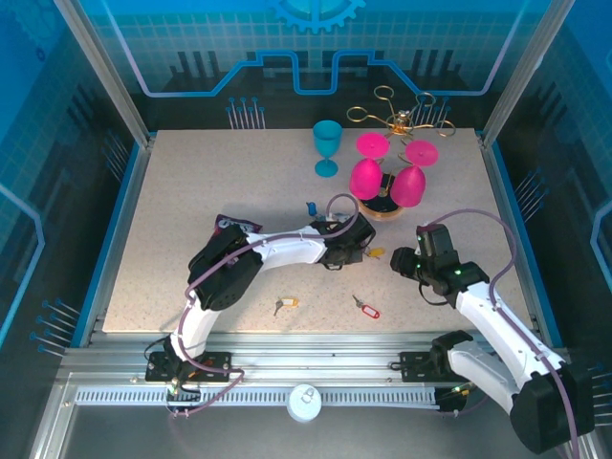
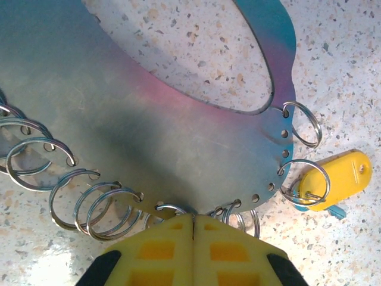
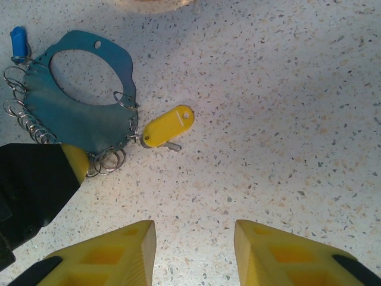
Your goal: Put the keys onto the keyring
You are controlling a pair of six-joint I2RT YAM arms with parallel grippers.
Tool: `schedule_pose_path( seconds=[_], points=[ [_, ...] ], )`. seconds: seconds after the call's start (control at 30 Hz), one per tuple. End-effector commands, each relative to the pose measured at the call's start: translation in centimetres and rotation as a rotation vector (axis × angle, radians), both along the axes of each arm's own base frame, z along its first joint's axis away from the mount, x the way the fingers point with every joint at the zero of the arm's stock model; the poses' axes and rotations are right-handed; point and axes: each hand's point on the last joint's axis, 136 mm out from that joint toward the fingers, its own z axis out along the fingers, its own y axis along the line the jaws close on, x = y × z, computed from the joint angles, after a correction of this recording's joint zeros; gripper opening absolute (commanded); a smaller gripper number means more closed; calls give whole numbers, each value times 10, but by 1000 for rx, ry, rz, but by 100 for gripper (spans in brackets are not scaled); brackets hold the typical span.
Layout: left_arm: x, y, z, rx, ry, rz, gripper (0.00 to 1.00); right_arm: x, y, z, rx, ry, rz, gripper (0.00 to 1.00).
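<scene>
Yellow-padded left gripper (image 2: 193,237) was recorded clamped on the ringed edge of the keyring (image 2: 149,119), laid on the table (image 1: 191,191); yellow key (image 2: 333,179) and blue key (image 3: 18,39) were judged already hung, red key (image 1: 368,310) and pale-yellow key (image 1: 287,303) left loose, right gripper (image 3: 195,250) held apart, empty.

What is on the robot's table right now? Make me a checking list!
Surface: speckled beige table.
Job's things: keyring lies flat; yellow key and blue key at its small rings; red key and second yellow key lie loose.
Clutter: teal goblet, two pink goblets upside down, gold rack.
Hands: left hand shut on the keyring's edge; right hand open, empty.
Cables: purple cables loop along both arms.
Surroundings: blue walls, metal frame.
</scene>
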Motion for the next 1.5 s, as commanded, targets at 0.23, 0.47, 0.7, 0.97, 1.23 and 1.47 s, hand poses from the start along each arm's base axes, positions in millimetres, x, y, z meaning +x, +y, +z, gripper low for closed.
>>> schedule_pose_path(
  seconds=[0.23, 0.47, 0.7, 0.97, 1.23, 1.47],
  points=[
    [-4, 10, 90, 128, -351, -475, 0, 9, 7, 22, -32, -67, 77, 39],
    [-19, 26, 116, 150, -485, -803, 0, 22, 29, 45, 2, -198, 229, 36],
    [-29, 38, 144, 39, -648, -1032, 0, 40, 47, 80, -42, -440, 395, 35],
    [-37, 55, 162, -23, -769, -1208, 0, 55, 93, 119, -100, -869, 729, 39],
    [-43, 69, 165, -35, -902, -1301, 0, 34, 147, 108, -84, -1046, 1176, 45],
    [-49, 68, 168, -68, -1019, -1299, 0, 25, 176, 91, -39, -1115, 1341, 38]
  ],
)
